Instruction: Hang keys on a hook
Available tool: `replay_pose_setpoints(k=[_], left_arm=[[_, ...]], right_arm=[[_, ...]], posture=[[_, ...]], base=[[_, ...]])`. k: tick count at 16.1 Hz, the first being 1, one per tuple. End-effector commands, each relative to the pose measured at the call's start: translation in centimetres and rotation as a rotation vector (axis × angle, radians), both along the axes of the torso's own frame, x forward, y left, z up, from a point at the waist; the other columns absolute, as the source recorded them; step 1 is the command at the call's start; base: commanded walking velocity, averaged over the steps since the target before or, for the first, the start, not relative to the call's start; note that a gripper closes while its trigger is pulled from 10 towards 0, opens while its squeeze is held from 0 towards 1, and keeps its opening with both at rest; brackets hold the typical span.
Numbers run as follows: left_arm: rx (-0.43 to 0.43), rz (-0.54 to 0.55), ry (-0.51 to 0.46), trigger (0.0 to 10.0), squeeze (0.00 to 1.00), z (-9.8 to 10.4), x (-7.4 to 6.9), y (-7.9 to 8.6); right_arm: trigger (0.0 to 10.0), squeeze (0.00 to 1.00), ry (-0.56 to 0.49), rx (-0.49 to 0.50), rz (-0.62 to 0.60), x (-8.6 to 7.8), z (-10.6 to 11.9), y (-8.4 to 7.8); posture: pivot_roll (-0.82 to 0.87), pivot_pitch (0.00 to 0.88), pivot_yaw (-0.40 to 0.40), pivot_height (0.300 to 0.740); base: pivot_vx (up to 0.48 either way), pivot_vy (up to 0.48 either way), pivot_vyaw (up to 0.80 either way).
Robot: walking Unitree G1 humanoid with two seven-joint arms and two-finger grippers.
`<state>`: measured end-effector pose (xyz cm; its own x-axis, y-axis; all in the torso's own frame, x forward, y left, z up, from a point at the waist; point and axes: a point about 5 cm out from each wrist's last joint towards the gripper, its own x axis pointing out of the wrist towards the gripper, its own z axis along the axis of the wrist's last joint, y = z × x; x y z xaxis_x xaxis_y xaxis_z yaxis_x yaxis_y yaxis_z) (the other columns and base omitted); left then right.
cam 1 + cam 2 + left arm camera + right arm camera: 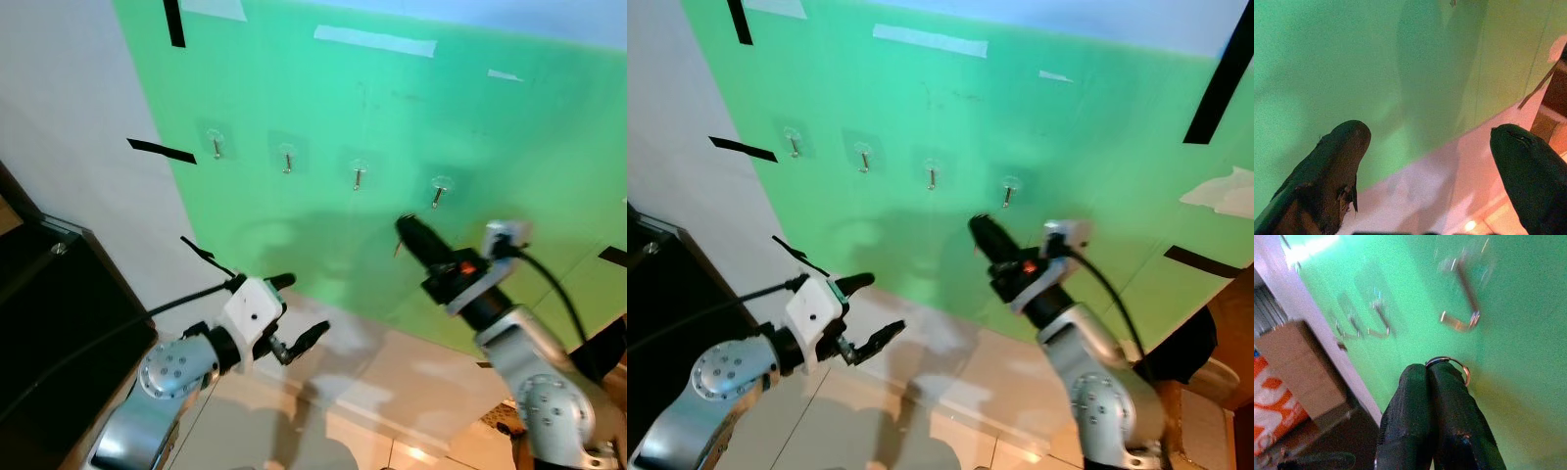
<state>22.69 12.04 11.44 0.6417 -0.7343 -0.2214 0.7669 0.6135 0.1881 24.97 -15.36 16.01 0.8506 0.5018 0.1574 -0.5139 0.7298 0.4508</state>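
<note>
- Four clear-backed metal hooks in a row on the green wall panel [411, 108]; the rightmost hook [438, 191] serves as the landmark below.
- Right arm: silver forearm raised from the lower right, reaching up and leftward toward the panel, a black cable looping off its wrist.
- Right gripper [406, 228]: tip just below and slightly left of the rightmost hook, close to it but not touching. Black fingers [1449, 396] pressed flat together, pinching a metal key ring [1452, 364] whose arc stands out past the tips.
- Key ring: held just beneath the rightmost hook, apart from its upturned prong. Any keys on the ring cannot be made out.
- Left arm: silver elbow bent low, well below and left of the rightmost hook, white wrist housing pointing toward the panel's base.
- Left gripper [302, 309]: fingers spread wide, nothing between them, one fingertip [1347, 142] and its partner well apart against green panel and pale floor.
- Black tape strips [162, 150]: on the wall far left of the rightmost hook.
- Dark cabinet [59, 323]: far left and below the hook row.
</note>
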Motion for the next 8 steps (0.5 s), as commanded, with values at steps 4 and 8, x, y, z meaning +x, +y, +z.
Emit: replay_pose_setpoints(k=[4,8], left_arm=[[-0.028,-0.063,-0.002,10.0,0.31,1.1,0.4,-0.5],[-0.051,-0.087,0.003,10.0,0.32,1.4,0.6,-1.0]], right_arm=[[10.0,0.0,-0.043,0.043,-0.041,-0.6,1.5,-1.7],[10.0,0.0,-0.061,0.067,-0.078,-0.8,2.2,-2.6]], posture=[[-0.05,0.0,0.041,0.74],[-0.07,0.0,0.044,0.74]], base=[[0.0,0.0,0.0],[0.0,0.0,0.0]])
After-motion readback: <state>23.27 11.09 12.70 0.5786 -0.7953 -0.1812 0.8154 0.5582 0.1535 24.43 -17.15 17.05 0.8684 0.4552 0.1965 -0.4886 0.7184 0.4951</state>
